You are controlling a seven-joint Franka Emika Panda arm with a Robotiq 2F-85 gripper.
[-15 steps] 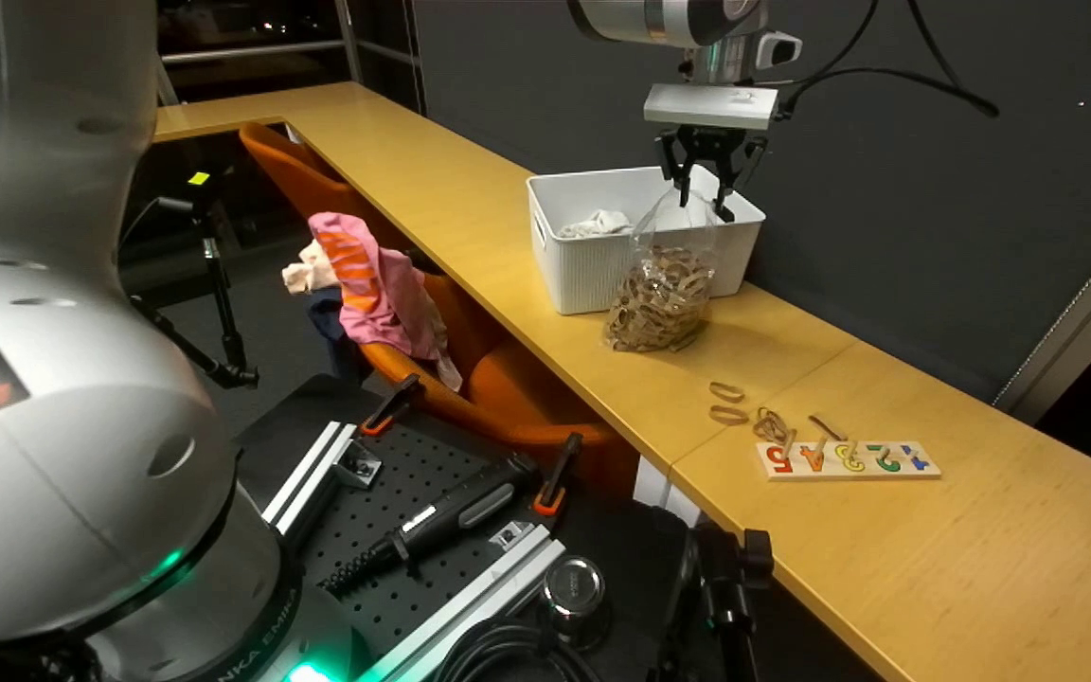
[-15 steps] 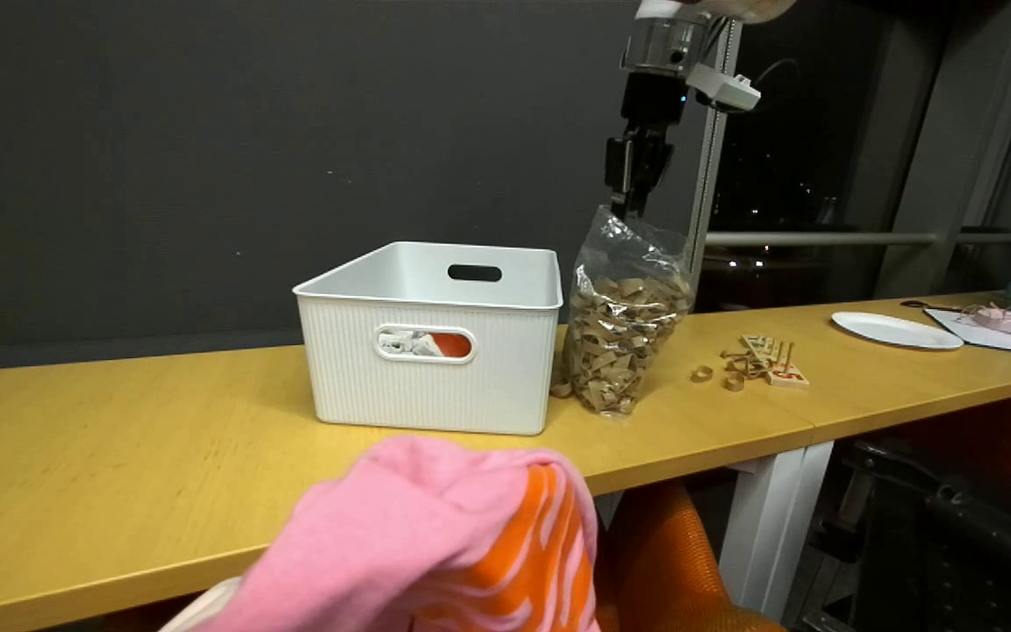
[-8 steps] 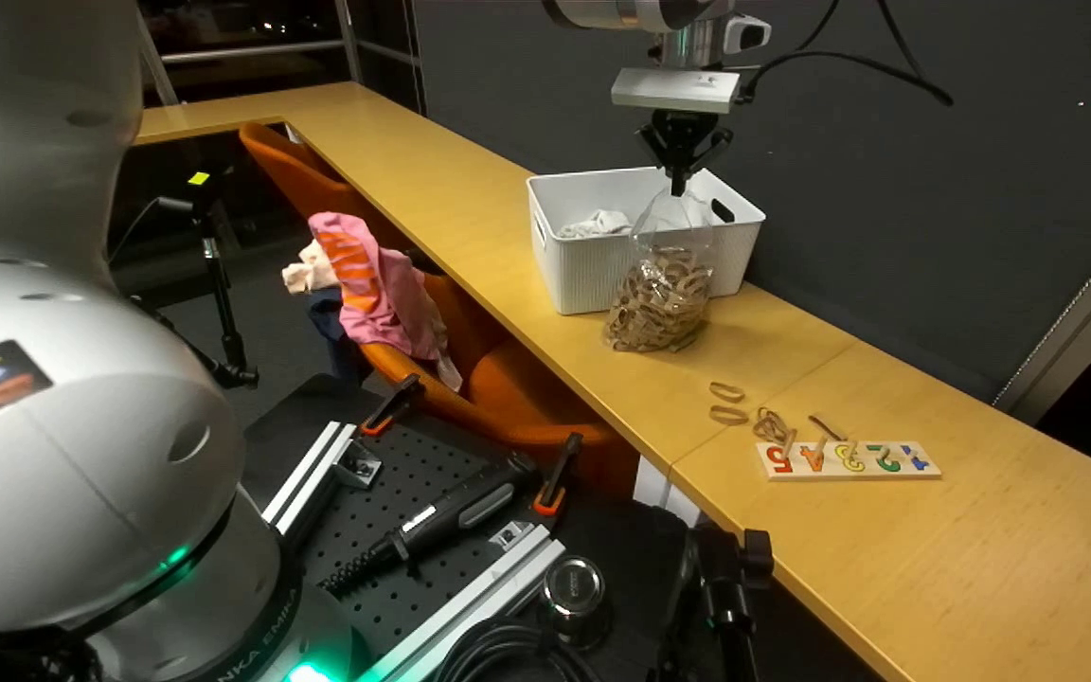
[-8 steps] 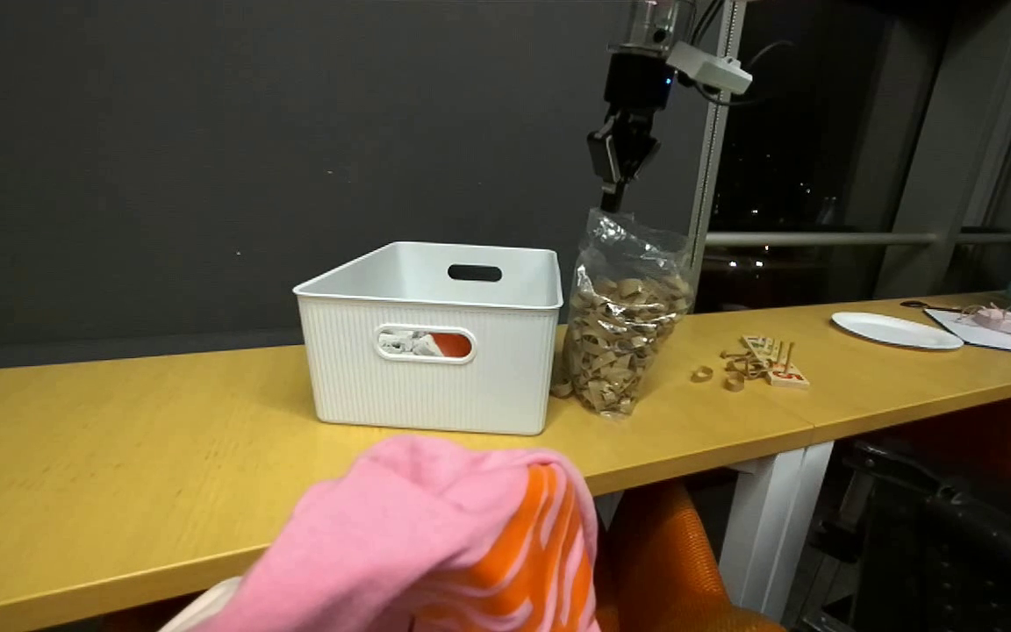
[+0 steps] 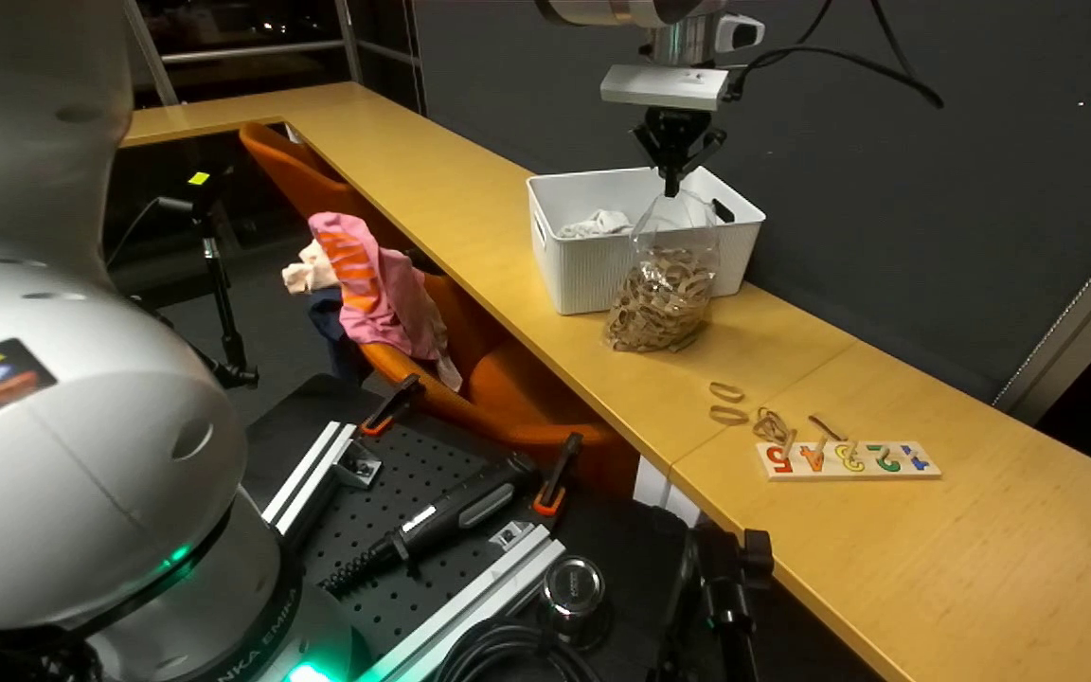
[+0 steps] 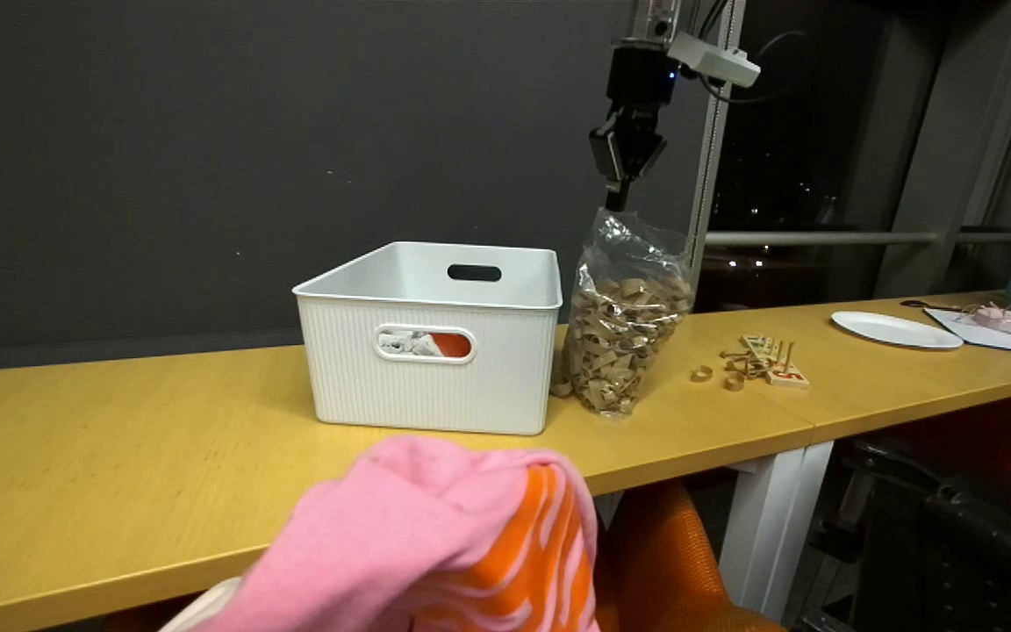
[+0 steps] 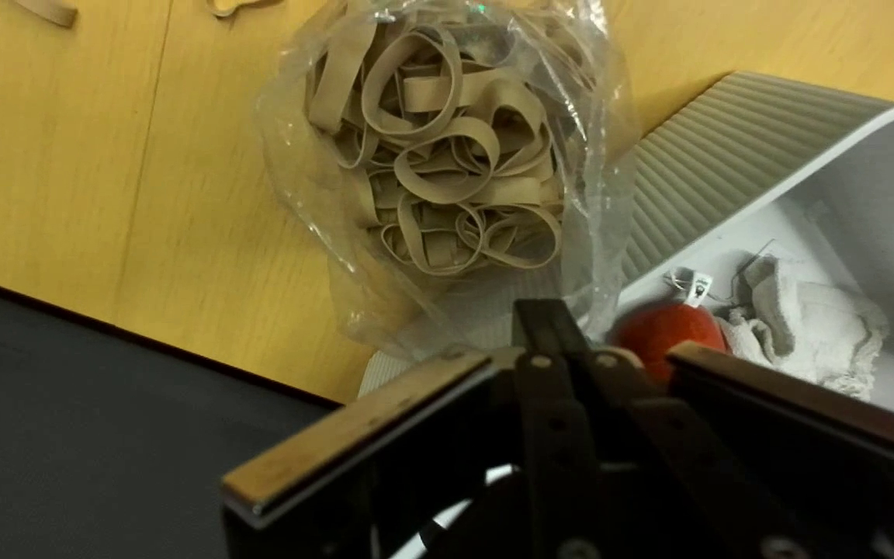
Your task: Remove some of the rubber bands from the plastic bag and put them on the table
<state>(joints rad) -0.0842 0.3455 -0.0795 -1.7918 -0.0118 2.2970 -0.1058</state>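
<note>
The pincer hung pressed together at the rim of the plastic bag, any grip on film unclear. Several rubber bands already lay on the desk near a number board; many more sat bagged, the job apparently unfinished.

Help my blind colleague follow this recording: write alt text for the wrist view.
A clear plastic bag of tan rubber bands sits on a wooden table, the robot's closed tool at the bag's rim; whether it grips the bag is unclear. To the right, a white bin holds a red item and pale fabric.
</note>
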